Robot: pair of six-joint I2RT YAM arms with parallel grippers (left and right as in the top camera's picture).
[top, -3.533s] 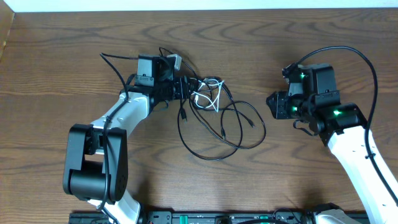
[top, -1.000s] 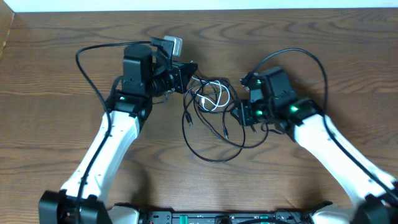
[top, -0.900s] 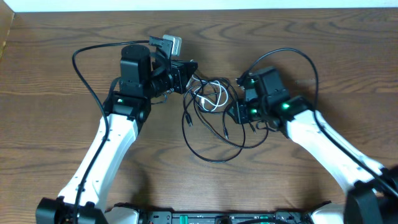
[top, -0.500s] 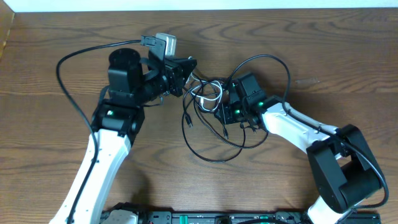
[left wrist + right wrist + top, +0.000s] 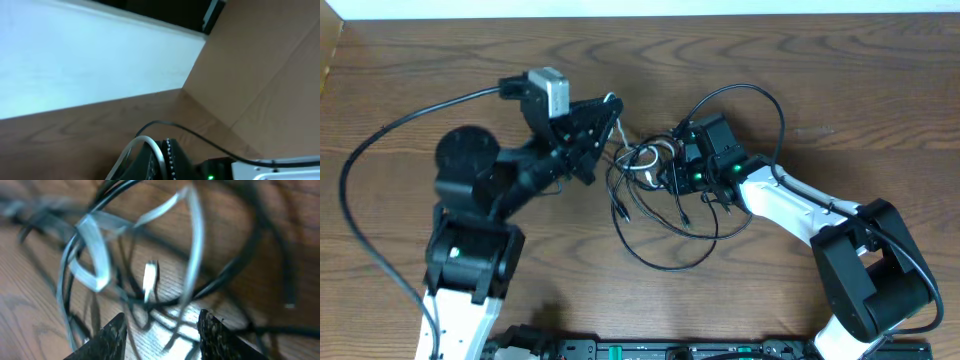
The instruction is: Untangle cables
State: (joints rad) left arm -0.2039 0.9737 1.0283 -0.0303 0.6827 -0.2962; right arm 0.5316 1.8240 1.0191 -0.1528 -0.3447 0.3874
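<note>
At mid-table your left gripper (image 5: 606,108) pinches, apparently, a strand of the cables (image 5: 646,160) — right gripper (image 5: 161,327) half-wide, empty beside them; next, pinch one loop, draw it right.

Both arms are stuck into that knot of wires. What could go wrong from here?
1. The left gripper, shut and lifted high, seems to hold strands of the cables. A further pull might tighten the tangle instead of loosening it.
2. The right gripper stands open with the white cable and black ones right ahead. Closing now might catch several at once.
</note>
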